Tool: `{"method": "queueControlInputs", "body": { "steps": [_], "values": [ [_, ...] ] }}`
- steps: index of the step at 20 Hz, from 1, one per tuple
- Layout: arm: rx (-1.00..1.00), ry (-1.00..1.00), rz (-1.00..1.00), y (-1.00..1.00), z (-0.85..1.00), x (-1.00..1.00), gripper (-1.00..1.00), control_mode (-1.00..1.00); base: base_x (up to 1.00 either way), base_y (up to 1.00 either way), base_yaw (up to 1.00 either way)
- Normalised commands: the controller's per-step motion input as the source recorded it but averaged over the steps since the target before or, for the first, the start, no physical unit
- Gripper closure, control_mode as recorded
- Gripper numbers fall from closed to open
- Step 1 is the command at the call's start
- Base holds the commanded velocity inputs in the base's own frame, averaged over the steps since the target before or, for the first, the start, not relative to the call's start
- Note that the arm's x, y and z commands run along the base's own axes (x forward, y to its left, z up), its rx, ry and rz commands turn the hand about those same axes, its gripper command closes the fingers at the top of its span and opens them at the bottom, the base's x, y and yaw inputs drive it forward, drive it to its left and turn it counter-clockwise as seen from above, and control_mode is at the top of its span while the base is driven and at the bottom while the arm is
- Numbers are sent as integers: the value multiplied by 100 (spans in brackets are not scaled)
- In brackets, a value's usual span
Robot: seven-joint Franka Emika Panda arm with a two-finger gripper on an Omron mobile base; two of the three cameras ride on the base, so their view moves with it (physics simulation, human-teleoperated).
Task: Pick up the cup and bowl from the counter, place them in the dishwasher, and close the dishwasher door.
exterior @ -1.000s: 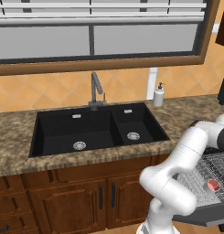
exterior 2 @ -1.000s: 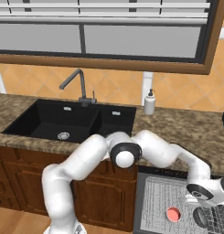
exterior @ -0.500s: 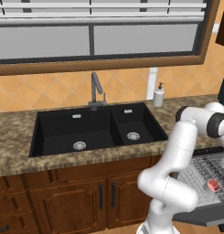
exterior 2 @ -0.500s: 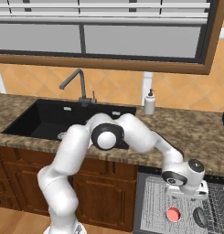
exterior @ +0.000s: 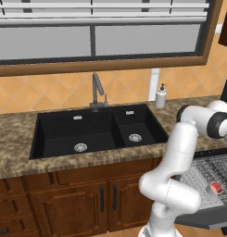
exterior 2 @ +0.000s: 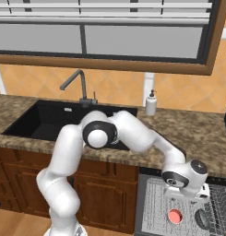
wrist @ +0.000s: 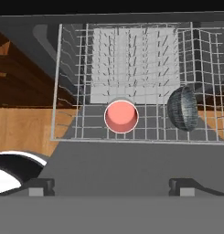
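The red cup (wrist: pixel 121 116) stands upright in the dishwasher's grey wire rack (wrist: pixel 72 91), with the dark grey bowl (wrist: pixel 183 109) tipped on its side just beside it. My gripper (wrist: pixel 111 187) hangs open and empty above the rack's near edge, fingertips (wrist: pixel 40 186) spread wide. The right base view shows the gripper (exterior 2: pixel 197 193) over the rack (exterior 2: pixel 153 203), above the cup (exterior 2: pixel 175 215) and bowl (exterior 2: pixel 202 219). In the left base view the cup (exterior: pixel 216 187) sits in the rack (exterior: pixel 200 173) above the lowered dishwasher door (exterior: pixel 212 216). The granite counter (exterior 2: pixel 197 131) runs behind.
A black double sink (exterior: pixel 96 132) with a faucet (exterior: pixel 97 92) is set in the counter, and a soap dispenser (exterior: pixel 160 97) stands at the tiled wall. Brown wooden cabinets (exterior: pixel 78 194) lie left of the dishwasher. My arm's elbow (exterior 2: pixel 99 134) juts out over the sink's front edge.
My hand has lifted and drawn back left from the cup and bowl, while the elbow swung left. The jaws stayed open; cup and bowl have not moved.
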Motion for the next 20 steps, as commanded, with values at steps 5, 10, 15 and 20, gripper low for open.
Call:
{"method": "queueControlInputs", "body": {
  "steps": [5,10,15,20],
  "values": [
    [13,-7,-4,-6,45,-2,-100,-100,0,0,0],
    [8,-4,-5,0,15,-8,-100,-100,0,0,0],
    [0,0,-13,-14,-4,-5,-100,-100,0,0,0],
    [0,0,-19,-31,-11,0,-100,-100,0,0,0]
  ]
}}
